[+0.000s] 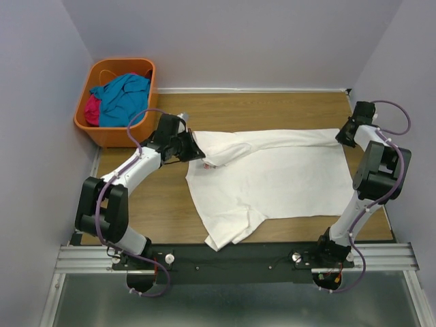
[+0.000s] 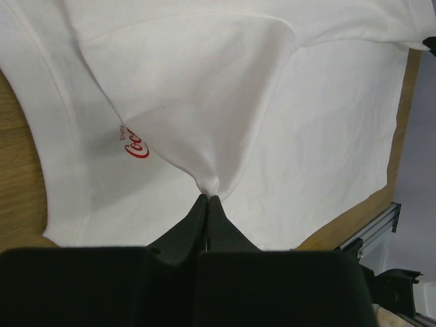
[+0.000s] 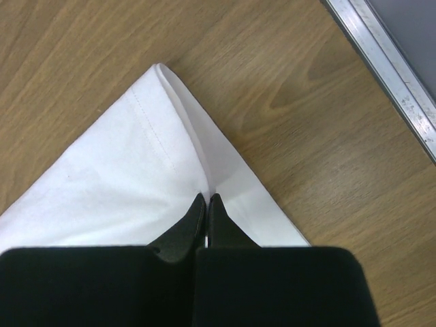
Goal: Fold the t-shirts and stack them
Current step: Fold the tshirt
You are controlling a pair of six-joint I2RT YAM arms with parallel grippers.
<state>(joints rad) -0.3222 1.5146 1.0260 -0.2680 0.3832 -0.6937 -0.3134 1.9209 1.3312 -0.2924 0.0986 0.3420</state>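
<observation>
Laundry at mid-fold: the white t-shirt [image 1: 272, 180] lies spread over the middle and right of the wooden table [image 1: 157, 197]. One flap reaches the table's near edge, and the far edge is gathered into a raised fold running left to right. A scrap of red script lettering [image 2: 136, 145] peeps from beneath the lifted cloth in the left wrist view. The left gripper [image 2: 206, 199], jaws clenched, pinches a peak of fabric at the shirt's far-left end, drawing the cloth up into a tent. The right gripper [image 3: 206, 197], likewise clamped tight, grasps a folded, stitched corner of the same shirt at the far right, close to the table's edge. Well apart from both, an orange basket [image 1: 102, 133] sits on the table's far-left corner. The teal-blue t-shirt [image 1: 126, 92] is heaped on top inside it and the magenta t-shirt [image 1: 92, 109] is bunched at its left side. A metal rail [image 1: 82, 257] runs along the near edge by the arm bases
</observation>
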